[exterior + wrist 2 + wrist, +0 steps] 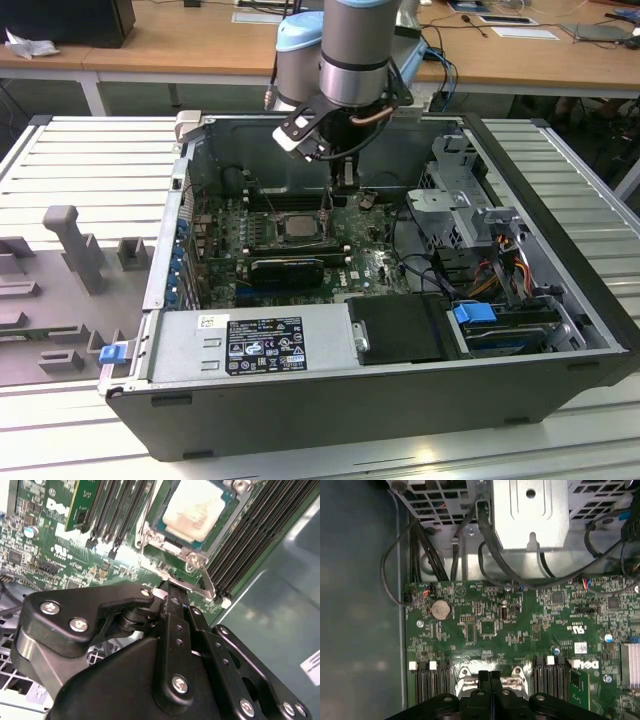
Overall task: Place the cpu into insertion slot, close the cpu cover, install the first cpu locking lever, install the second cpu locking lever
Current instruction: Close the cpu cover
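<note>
Two fingers of my gripper press shut on nothing I can see, probably to form one narrow pushing tip. Beyond them the chip lies seated in its socket, with a thin lever slanting beside it, seemingly unlatched.

cpu cropped, insertion slot half hidden

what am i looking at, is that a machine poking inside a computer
Yes. It is a robot arm with a two-finger gripper. The exterior view, from a camera off the arm, shows it reaching into an open computer case on a ribbed metal table. The two wrist views come from cameras on the arm, looking at the green circuit board. The silver chip sits in its socket. The gripper is shut, close beside that socket, holding nothing I can make out.
</note>
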Robot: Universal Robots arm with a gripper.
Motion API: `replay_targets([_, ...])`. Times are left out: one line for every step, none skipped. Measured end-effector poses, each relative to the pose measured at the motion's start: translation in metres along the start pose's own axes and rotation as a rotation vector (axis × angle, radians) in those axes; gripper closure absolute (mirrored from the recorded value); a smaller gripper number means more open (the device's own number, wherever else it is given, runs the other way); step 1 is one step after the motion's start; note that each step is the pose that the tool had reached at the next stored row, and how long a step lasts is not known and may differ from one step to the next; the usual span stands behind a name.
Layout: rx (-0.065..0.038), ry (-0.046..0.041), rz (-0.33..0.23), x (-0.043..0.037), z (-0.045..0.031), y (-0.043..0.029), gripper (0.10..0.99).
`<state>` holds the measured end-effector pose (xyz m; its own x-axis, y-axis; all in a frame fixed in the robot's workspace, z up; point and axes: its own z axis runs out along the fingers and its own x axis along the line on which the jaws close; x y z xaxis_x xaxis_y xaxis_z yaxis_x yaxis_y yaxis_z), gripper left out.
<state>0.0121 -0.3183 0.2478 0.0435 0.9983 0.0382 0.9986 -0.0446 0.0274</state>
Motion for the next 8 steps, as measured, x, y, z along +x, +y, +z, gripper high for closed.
replay_targets([0.0, 0.0, 0.0, -0.0001, 0.0, -0.0017, 0.98])
replay_targets([0.0, 0.0001, 0.0, -0.0002, 0.0, -0.0037, 0.98])
replay_targets([0.0, -0.0001, 0.0, -0.0003, 0.0, -0.0057, 0.98])
replay_targets([0.0, -0.0001, 0.0, -0.0004, 0.0001, -0.0078, 0.98])
replay_targets([0.0, -0.0001, 0.0, -0.0004, 0.0002, -0.0084, 0.98])
replay_targets([0.0, 0.0002, 0.0, -0.0004, 0.0006, -0.0087, 0.98])
replay_targets([0.0, 0.0003, 0.0, -0.0004, 0.0012, -0.0087, 0.98])
replay_targets([0.0, 0.0, 0.0, -0.0006, 0.0037, -0.0091, 0.98])
